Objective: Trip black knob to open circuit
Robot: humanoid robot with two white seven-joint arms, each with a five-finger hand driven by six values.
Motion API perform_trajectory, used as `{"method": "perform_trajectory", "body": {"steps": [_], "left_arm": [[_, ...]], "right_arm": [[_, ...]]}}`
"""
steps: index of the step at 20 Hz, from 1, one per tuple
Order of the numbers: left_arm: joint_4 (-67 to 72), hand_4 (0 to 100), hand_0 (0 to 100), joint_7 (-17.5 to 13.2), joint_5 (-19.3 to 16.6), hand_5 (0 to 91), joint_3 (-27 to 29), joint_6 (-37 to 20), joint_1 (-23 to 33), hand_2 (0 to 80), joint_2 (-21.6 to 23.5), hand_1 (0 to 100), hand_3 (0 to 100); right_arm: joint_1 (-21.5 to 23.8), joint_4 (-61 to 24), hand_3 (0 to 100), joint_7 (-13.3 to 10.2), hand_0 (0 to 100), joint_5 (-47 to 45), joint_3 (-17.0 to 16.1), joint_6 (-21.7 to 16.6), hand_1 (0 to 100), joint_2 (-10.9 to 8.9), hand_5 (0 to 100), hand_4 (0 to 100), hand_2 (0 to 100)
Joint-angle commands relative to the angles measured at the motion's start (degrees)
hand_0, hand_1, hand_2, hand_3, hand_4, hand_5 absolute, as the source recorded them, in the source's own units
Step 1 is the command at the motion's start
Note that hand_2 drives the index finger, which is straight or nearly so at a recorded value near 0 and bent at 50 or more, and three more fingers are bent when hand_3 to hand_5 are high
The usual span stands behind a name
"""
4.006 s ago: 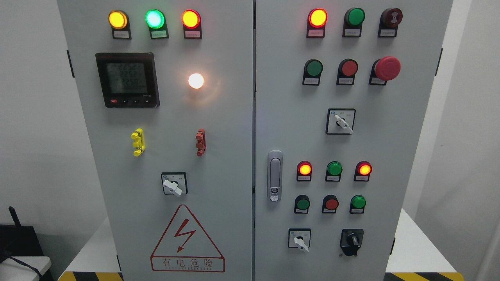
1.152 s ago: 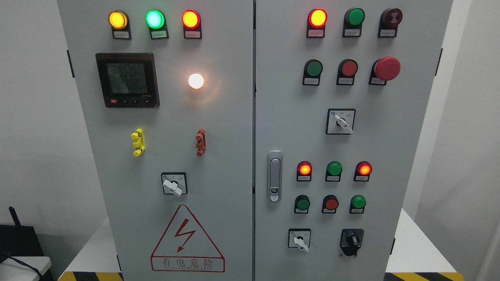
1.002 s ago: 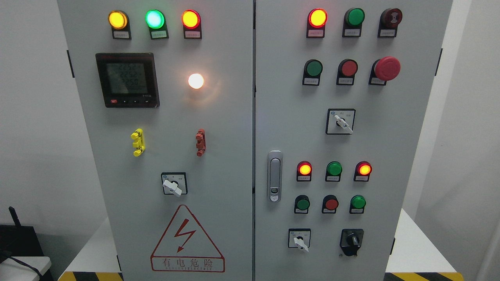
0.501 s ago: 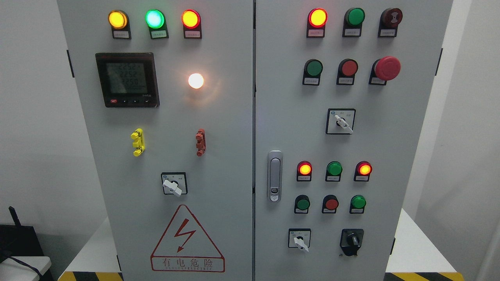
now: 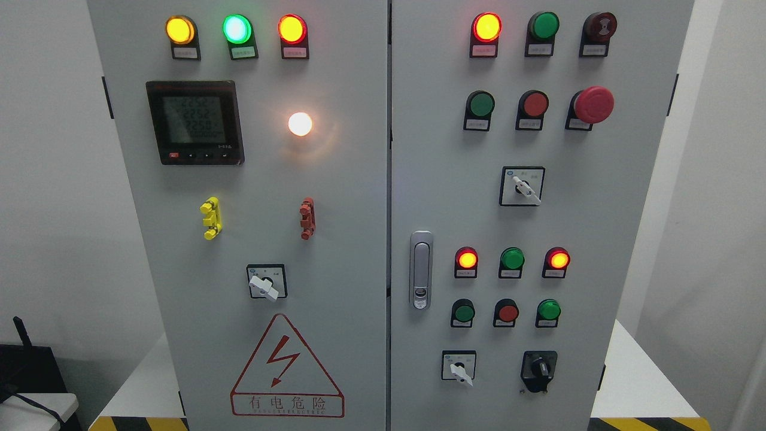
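So nothing has changed: neither hand is in my view, and the black knob (image 5: 539, 369) sits untouched, task not begun.

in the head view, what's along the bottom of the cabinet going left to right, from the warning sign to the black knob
red warning triangle → white selector switch → black knob. The silver door handle sits higher, between the sign and the white switch. No robot hand is in view.

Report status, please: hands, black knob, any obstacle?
Both hands out of view. Black knob untouched, low on right door. Nothing in the way.
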Motion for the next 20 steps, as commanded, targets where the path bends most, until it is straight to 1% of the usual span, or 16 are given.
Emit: {"method": "perform_trajectory", "body": {"steps": [1, 6, 9, 10, 11, 12, 14, 15, 17, 19, 20], "left_arm": [[0.00, 0, 12, 0.04, -1.93, 0.0, 0.00, 0.02, -0.44, 0.0, 0.01, 39, 0], [0.00, 0, 12, 0.04, -1.93, 0.0, 0.00, 0.02, -0.44, 0.0, 0.01, 39, 0], [0.00, 0, 12, 0.04, -1.93, 0.0, 0.00, 0.02, -0.44, 0.0, 0.01, 39, 0], [0.00, 0, 12, 0.04, -1.85, 0.0, 0.00, 0.02, -0.44, 0.0, 0.01, 39, 0], [0.00, 0, 12, 0.04, -1.93, 0.0, 0.00, 0.02, -0.44, 0.0, 0.01, 39, 0], [0.00, 0, 12, 0.04, -1.85, 0.0, 0.00, 0.02, -0.44, 0.0, 0.01, 39, 0], [0.00, 0, 12, 0.04, -1.93, 0.0, 0.00, 0.02, -0.44, 0.0, 0.01, 39, 0], [0.00, 0, 12, 0.04, -1.93, 0.0, 0.00, 0.02, -0.44, 0.0, 0.01, 39, 0], [0.00, 0, 12, 0.04, -1.93, 0.0, 0.00, 0.02, -0.44, 0.0, 0.01, 39, 0], [0.00, 0, 12, 0.04, -1.85, 0.0, 0.00, 0.02, -0.44, 0.0, 0.01, 39, 0], [0.00, 0, 12, 0.04, -1.93, 0.0, 0.00, 0.02, -0.44, 0.0, 0.01, 39, 0]], "right_arm": [[-6.72, -5.07, 83, -0.01, 22, 0.02, -0.69, 3.20, 65, -0.19, 94, 89, 44], [-11.82, -5.07, 84, -0.01, 18, 0.11, -0.08, 8.91, 67, 0.16, 94, 90, 45], [-12.88, -5.15, 84, -0.19, 16, 0.37, 1.15, 9.79, 70, 0.25, 94, 90, 45], [-12.97, -5.15, 84, -0.36, 15, 0.46, 2.03, 9.88, 71, 0.25, 94, 90, 44], [-13.14, -5.15, 84, -0.97, 15, 0.64, 3.08, 10.14, 71, 0.25, 94, 90, 44], [-13.23, -5.15, 83, -1.85, 14, 0.73, 3.79, 11.28, 71, 0.17, 95, 90, 43], [-14.72, -4.89, 82, -3.52, 13, 0.90, 5.28, 14.35, 73, 0.17, 95, 90, 42], [-15.08, -4.80, 82, -3.88, 13, 0.90, 5.81, 15.58, 74, 0.17, 95, 90, 42], [-15.69, -4.54, 81, -4.40, 12, 1.25, 6.25, 16.12, 75, 0.17, 95, 90, 42], [-15.96, -4.19, 81, -5.63, 12, 2.82, 7.74, 16.56, 76, 0.25, 95, 90, 41], [-16.22, -4.10, 81, -6.33, 12, 4.23, 8.27, 17.52, 77, 0.34, 95, 90, 41]]}}
